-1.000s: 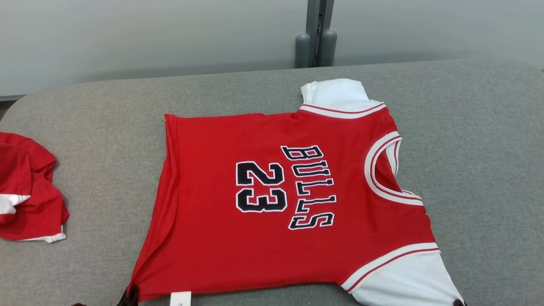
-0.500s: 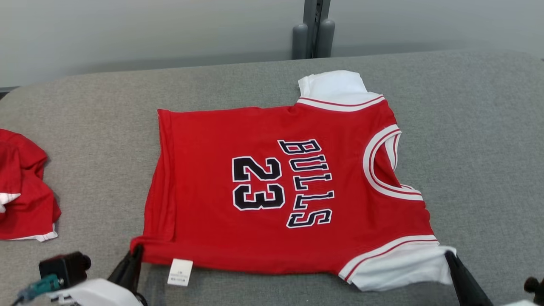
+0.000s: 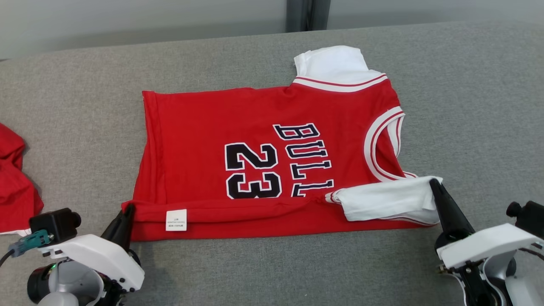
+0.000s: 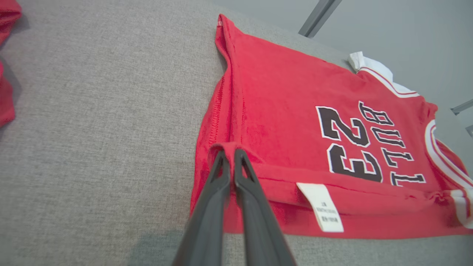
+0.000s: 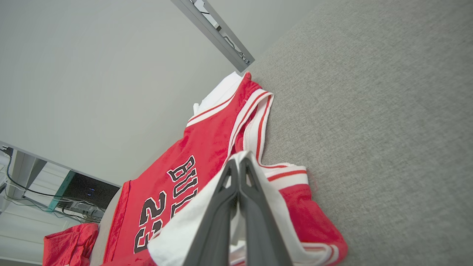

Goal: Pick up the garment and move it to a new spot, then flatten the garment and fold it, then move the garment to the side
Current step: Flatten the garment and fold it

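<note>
Jersey [image 3: 255, 127] flattened, first fold begun: left end effector [image 3: 128, 208] pinches hem [image 3: 143, 187], right end effector [image 3: 433, 182] pinches sleeve [image 3: 382, 199]. Sideways move remains.

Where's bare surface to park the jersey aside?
Widest: grey surface right of the jersey. Narrower gap between its hem and the red garment at left. Near edge crowded: left gripper and right gripper pinch the fold.

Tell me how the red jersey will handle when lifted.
Likely floppy: the jersey bends in a soft roll between the left pincer and right pincer. Probably light: thin fingertip pinches hold its corners up. The unheld middle may sag.
</note>
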You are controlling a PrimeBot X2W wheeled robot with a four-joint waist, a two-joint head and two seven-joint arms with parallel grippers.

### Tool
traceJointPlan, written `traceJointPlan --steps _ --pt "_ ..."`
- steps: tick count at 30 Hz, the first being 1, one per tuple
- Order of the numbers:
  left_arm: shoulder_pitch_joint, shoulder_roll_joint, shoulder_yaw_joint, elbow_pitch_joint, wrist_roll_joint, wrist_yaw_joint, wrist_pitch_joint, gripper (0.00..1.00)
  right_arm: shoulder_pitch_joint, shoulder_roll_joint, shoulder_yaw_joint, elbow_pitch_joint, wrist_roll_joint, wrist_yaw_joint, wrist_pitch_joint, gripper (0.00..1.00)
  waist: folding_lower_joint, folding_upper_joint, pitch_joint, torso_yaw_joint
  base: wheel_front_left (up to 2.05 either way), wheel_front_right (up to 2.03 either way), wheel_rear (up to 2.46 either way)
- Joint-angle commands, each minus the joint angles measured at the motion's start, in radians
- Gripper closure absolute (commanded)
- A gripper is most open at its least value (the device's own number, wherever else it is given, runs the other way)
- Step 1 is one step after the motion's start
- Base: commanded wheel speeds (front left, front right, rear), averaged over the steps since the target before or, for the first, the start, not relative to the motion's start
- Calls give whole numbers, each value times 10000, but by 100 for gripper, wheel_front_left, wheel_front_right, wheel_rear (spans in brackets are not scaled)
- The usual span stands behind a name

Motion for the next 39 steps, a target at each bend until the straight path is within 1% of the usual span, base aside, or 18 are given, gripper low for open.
traceJointPlan --steps 1,3,4,5,6,7,9,11,15,18,22,26,29,34,39 --pt "-233 -58 -15 152 -71 -123 -30 100 -261 -79 23 193 8 5 -92 100 0 -1 85 69 0 0 0" --pt "-412 -139 -119 375 -164 -293 35 100 -548 -93 81 487 154 5 -140 100 0 -1 162 132 0 0 0" --pt "-511 -188 -107 440 -174 -359 -89 78 -694 -89 91 586 257 5 -193 100 0 -1 210 159 0 0 0" --pt "-580 -209 -126 511 -106 -423 -196 52 -814 -102 97 649 339 5 -251 70 0 -1 237 186 0 0 0" --pt "-628 -269 -127 568 -70 -467 -337 0 -910 -99 107 676 471 5 -330 53 0 -1 271 216 0 0 0" --pt "-682 -322 -119 619 -4 -508 -515 0 -986 -97 116 690 603 5 -398 0 0 -1 302 244 0 0 0" --pt "-784 -307 -157 689 321 -470 -949 0 -1119 -184 177 639 715 5 -585 0 0 -1 351 274 0 0 0" --pt "-884 -462 -151 689 546 -446 -1439 0 -1232 -292 284 548 716 5 -832 0 0 -1 391 291 0 0 0" --pt "-853 -711 -67 663 1014 -301 -2578 0 -1311 -682 557 231 77 5 -1712 0 0 -1 372 302 0 0 0" --pt "-806 -885 -17 687 1419 -199 -3555 0 -1200 -1063 750 39 -1069 5 -2637 0 0 -1 239 313 0 0 0" --pt "-762 -1116 25 735 1927 -191 -4402 0 -978 -1266 706 -271 -2721 5 -3270 0 0 -1 -33 317 0 0 0" --pt "-535 -1271 126 696 2675 -222 -4642 0 -524 -1258 547 -694 -4290 5 -3456 0 0 -1 -342 320 0 0 0" --pt "-320 -1348 305 535 3376 -260 -4668 0 -57 -1130 418 -890 -5034 5 -3495 0 0 -1 -582 321 0 0 0" --pt "232 -1547 485 639 3979 -516 -4665 0 556 -896 332 -938 -5500 5 -3523 0 0 -1 -870 292 0 0 0" --pt "672 -1781 717 903 4271 -845 -4668 0 935 -722 390 -856 -5684 5 -3525 0 0 -1 -1032 250 0 0 0"
